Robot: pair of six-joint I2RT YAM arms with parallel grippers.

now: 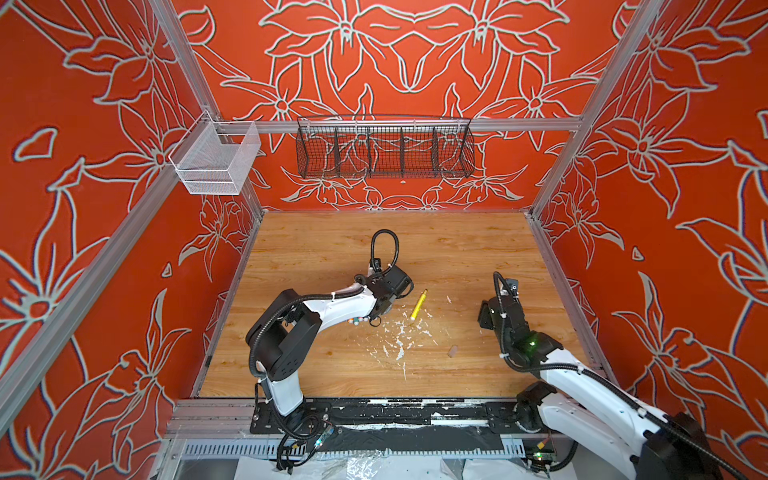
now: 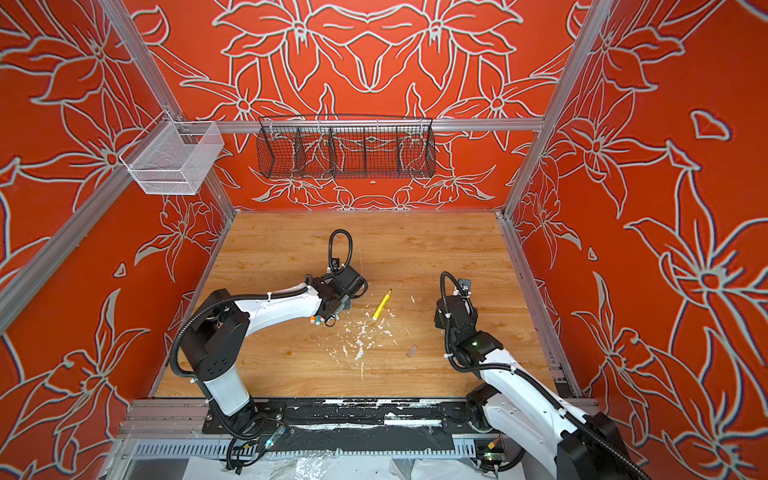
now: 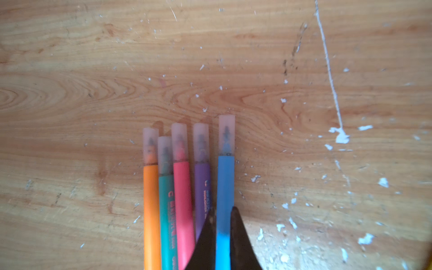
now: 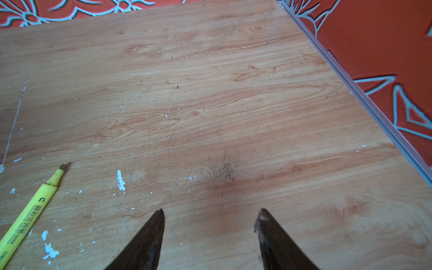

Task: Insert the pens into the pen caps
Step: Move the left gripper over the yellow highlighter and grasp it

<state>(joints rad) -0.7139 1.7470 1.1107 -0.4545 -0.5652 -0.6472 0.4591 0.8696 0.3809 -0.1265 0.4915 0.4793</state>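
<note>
Five pens capped, one yellow pen bare

Five pens lay side by side on the counter: the orange pen, the green pen, the pink pen, the purple pen and the blue pen. Each one wore a clear cap over its tip. The left hand was closed tight on the blue pen, with one dark finger on each side of its barrel. The purple pen lay just beside one of those fingers.

In both top views the left hand sat near the middle of the counter, at about 9 o'clock from the yellow pen. The yellow pen lay flat by itself with no cap on. Its bare tip pointed to about 1 o'clock. A loose clear cap lay at about 5 o'clock from the yellow pen, well apart from it. White flecks were scattered at about 7 o'clock from the yellow pen.

The right hand was open. Its two fingers stood wide apart with nothing between them, over bare wood. In both top views it was at about 3 o'clock from the yellow pen, well apart from it.
</note>
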